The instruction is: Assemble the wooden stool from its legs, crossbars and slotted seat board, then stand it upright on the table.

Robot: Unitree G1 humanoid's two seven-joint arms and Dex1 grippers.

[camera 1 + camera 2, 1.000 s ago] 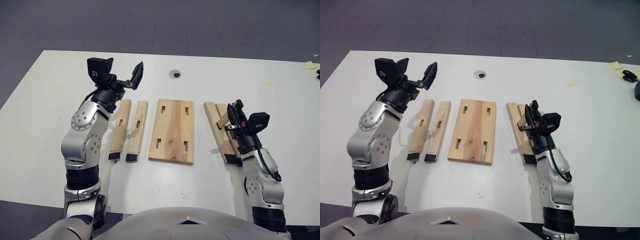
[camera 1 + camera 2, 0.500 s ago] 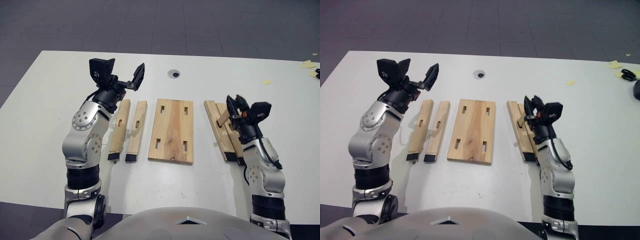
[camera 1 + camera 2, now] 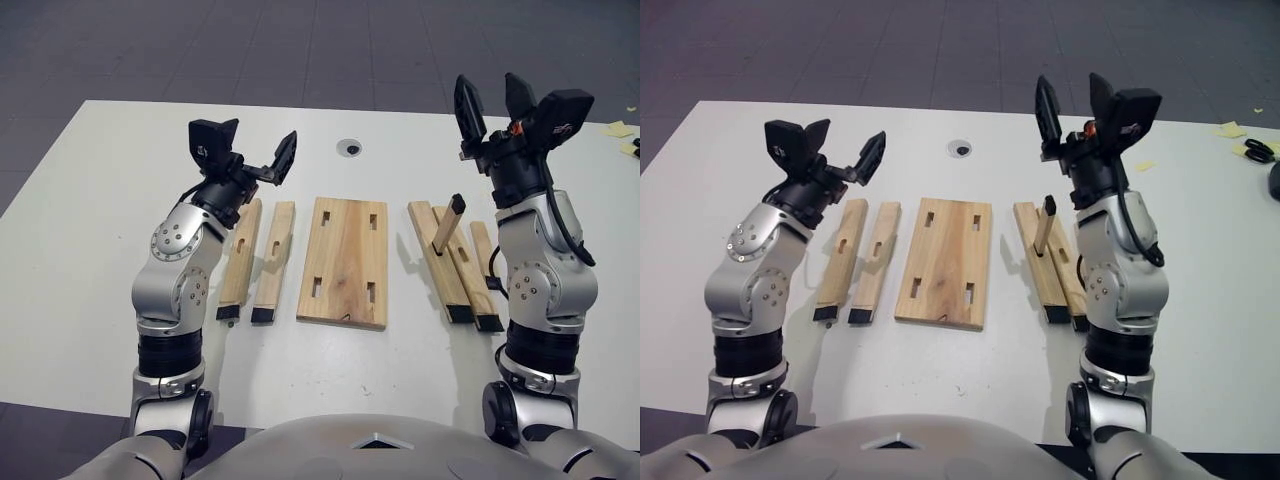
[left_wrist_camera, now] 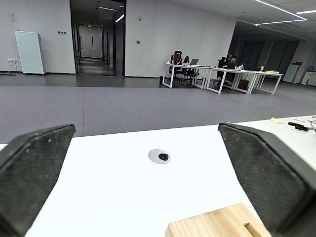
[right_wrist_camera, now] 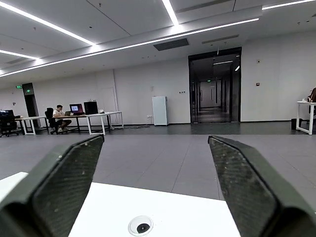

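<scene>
Shows assembly barely begun; seat board [image 3: 345,262] flat mid-table, slots unfilled; left leg pair [image 3: 242,250] loose beside it; crossbar [image 3: 447,222] tilted up from right leg pair [image 3: 440,265]; left gripper [image 3: 250,150], right gripper [image 3: 488,95] aloft, fingers spread, empty.

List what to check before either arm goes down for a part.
1. Left gripper open and empty: ok.
2. Right gripper open and empty, raised above the table: ok.
3. Seat board lying flat, slots uncovered: ok.
4. Left pair of legs flat, side by side: ok.
5. Crossbar sticking up tilted from the right legs, fully seated: cannot tell.
</scene>
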